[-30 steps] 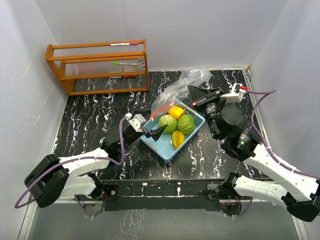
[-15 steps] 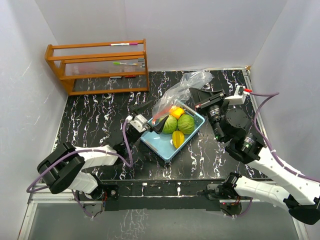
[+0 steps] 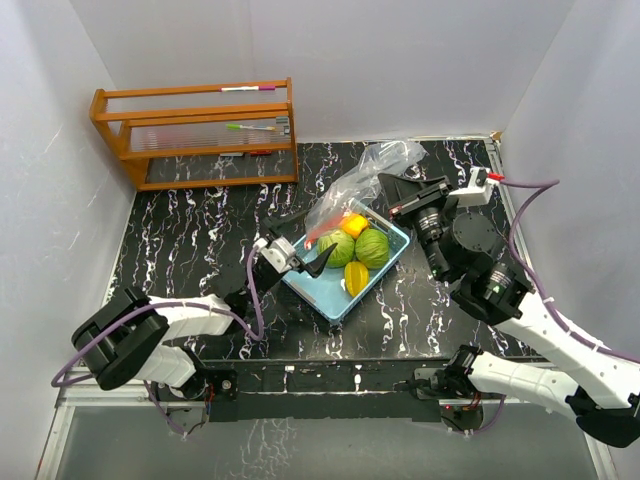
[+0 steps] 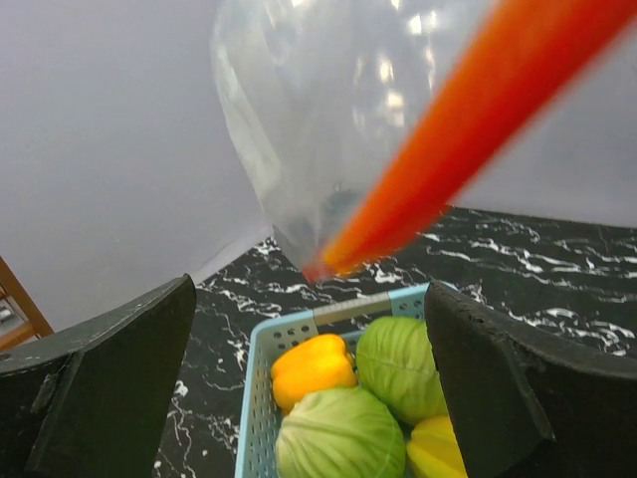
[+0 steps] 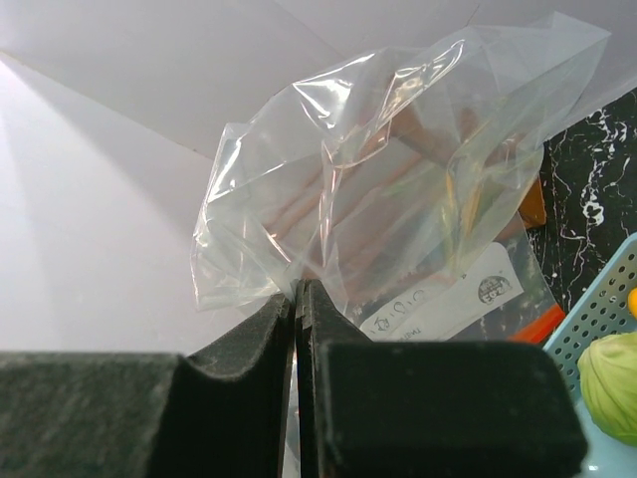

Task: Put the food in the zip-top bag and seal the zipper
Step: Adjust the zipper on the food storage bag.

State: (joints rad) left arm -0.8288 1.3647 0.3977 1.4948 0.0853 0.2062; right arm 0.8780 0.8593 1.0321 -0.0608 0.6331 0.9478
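Clear plastic fills your right wrist view. The bag (image 5: 398,169) hangs crumpled and puffed, and your right gripper (image 5: 297,299) has its fingers pressed together on a fold at the bag's lower left edge. From above, the bag is held up over the far corner of the tray (image 3: 322,292). Its zipper (image 3: 321,224) sits low on the near-left side, over the tray's far-left rim.

Your left gripper (image 4: 309,294) is spread wide with nothing in it, its tips over the tray's left side. In its own view the zipper crosses as a blurred orange-red band above and between the fingers; you cannot tell whether it touches either one.

All the food (image 3: 372,248) lies in the tray. Two green pieces (image 3: 338,248) sit side by side in the middle. An orange piece (image 3: 351,224) is at the far corner just beside the zipper, and a yellow piece (image 3: 355,279) lies toward the near side.
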